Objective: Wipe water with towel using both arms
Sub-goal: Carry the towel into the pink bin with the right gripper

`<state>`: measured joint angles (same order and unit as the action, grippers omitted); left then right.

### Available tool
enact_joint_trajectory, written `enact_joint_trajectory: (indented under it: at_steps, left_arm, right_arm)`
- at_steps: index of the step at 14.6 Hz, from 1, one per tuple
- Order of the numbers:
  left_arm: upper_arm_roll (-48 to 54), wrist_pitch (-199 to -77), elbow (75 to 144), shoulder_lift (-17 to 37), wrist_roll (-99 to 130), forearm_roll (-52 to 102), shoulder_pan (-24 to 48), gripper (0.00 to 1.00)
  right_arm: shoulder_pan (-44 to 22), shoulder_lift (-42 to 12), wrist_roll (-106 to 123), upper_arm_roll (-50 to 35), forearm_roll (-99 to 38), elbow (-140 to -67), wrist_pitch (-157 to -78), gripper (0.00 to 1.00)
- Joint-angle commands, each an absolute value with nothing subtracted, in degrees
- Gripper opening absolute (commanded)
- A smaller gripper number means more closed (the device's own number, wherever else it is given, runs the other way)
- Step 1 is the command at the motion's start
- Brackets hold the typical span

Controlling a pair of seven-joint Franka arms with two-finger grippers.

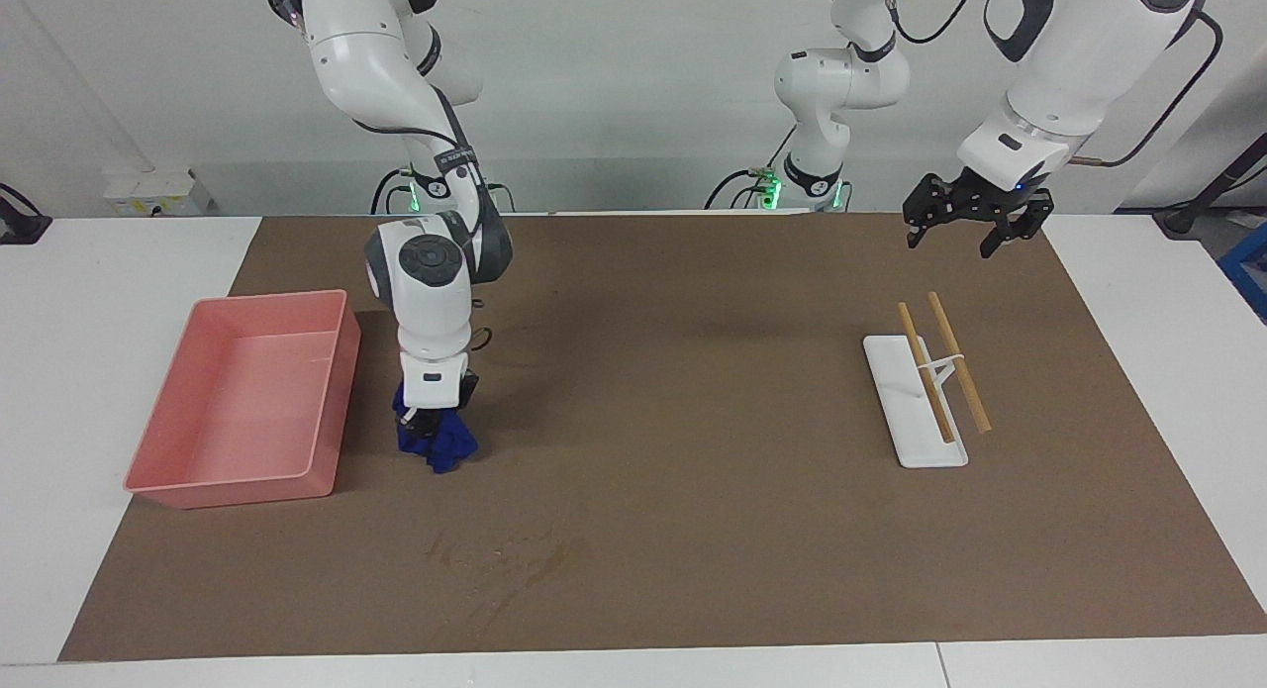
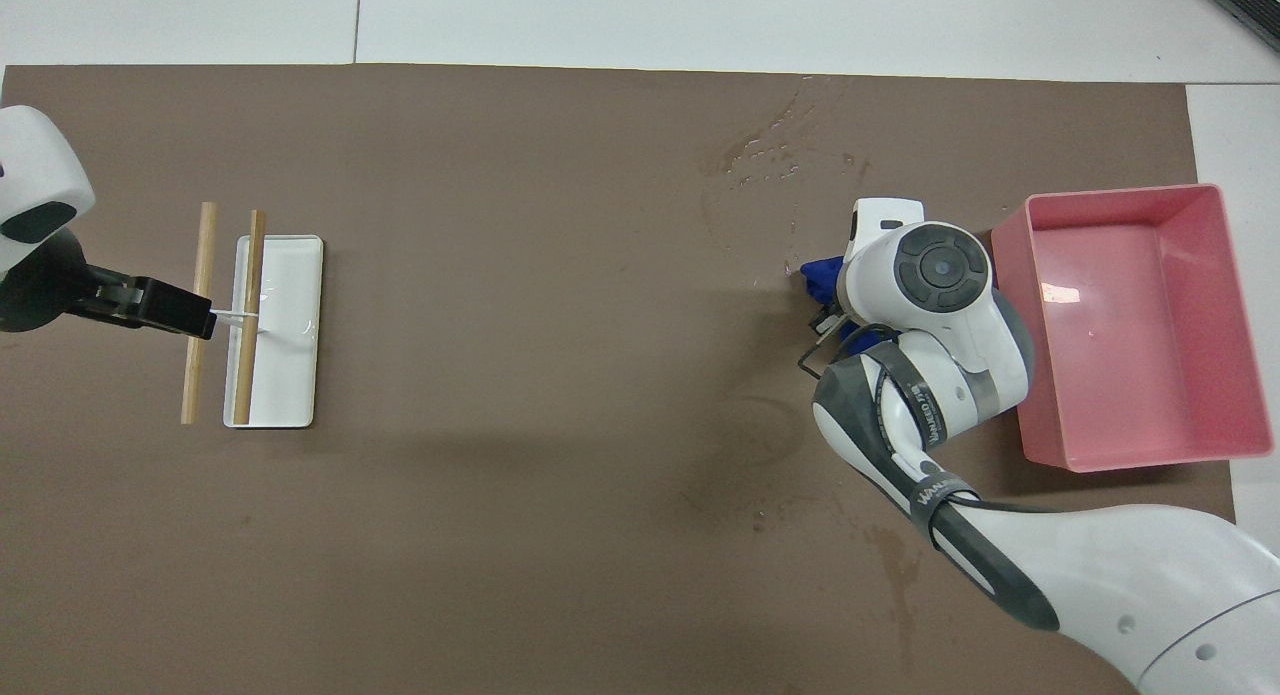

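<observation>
The deep blue towel (image 1: 438,448) is a small lumpy bundle, and my right gripper (image 1: 428,429) is shut on it from above. It is down at the brown mat (image 1: 693,490), close beside the pink tray (image 1: 332,411). In the overhead view only a corner of the towel (image 2: 820,278) shows past the right arm's wrist, which hides the gripper. The water (image 1: 505,557) is a wet smear on the mat (image 2: 500,525), farther from the robots than the towel; from above the water (image 2: 775,155) glistens. My left gripper (image 1: 975,235) waits open and raised at the left arm's end.
The pink tray (image 2: 1130,325) holds nothing. A white rack (image 1: 916,426) carrying two wooden rods (image 1: 955,361) lies at the left arm's end; from above the left gripper (image 2: 190,317) overlaps the rods (image 2: 200,305) beside the rack (image 2: 285,375).
</observation>
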<state>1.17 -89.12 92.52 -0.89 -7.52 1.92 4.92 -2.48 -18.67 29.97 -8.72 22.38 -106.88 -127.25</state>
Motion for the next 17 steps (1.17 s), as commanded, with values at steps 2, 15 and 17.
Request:
enact_joint_trajectory:
  at_steps: [2,15,17]
  left_arm:
    - [0.09,-90.09,94.39,-2.46,-7.73,2.55,5.89,1.0]
    - [0.09,-90.09,94.39,-2.46,-7.73,2.55,5.89,1.0]
    - [0.09,-90.09,94.39,-2.46,-7.73,2.55,5.89,1.0]
  right_arm:
    - [1.05,-11.44,42.33,-9.67,22.85,-99.76,-112.87,0.0]
    - [23.02,-6.94,56.7,-9.49,16.08,-116.36,-127.34,0.0]
    - [24.08,-7.82,54.16,-9.49,16.0,-116.89,-127.97,0.0]
